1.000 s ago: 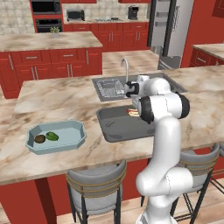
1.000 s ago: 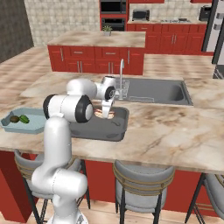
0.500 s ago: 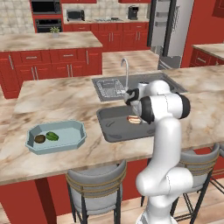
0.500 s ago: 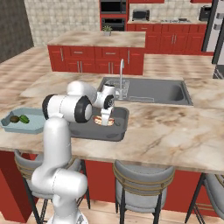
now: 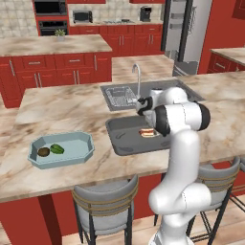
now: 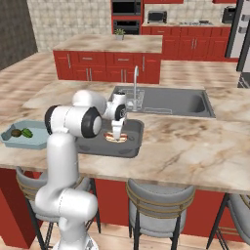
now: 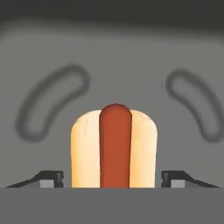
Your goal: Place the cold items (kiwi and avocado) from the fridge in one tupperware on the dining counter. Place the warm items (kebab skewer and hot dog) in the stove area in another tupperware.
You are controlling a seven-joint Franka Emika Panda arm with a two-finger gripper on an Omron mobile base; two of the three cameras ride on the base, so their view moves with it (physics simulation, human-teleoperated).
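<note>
The hot dog (image 7: pixel 113 146) lies on the floor of a dark grey tupperware (image 7: pixel 113 43) on the dining counter. My gripper (image 7: pixel 112 178) stands open straight above it, with a gap between the bun and each fingertip. From the base, the gripper (image 5: pixel 146 124) (image 6: pixel 117 131) points down at the hot dog (image 5: pixel 148 132) (image 6: pixel 116 137) inside the dark tupperware (image 5: pixel 124 142) (image 6: pixel 133 147). Further left, a light blue tupperware (image 5: pixel 33 160) (image 6: pixel 5 137) holds the kiwi (image 5: pixel 43 152) (image 6: pixel 16 132) and the avocado (image 5: pixel 57 149) (image 6: pixel 27 132). The kebab skewer is out of view.
A sink (image 5: pixel 119 95) (image 6: pixel 171 102) with a faucet (image 5: pixel 138 76) (image 6: pixel 135 78) is set into the counter just behind the dark tupperware. Stools (image 5: pixel 107 206) (image 6: pixel 158 205) stand along the counter's near edge. Red cabinets line the back of the kitchen.
The gripper came down into the dark tupperware with the hot dog. Its jaws have spread, and the hot dog now rests on the floor of the tupperware.
</note>
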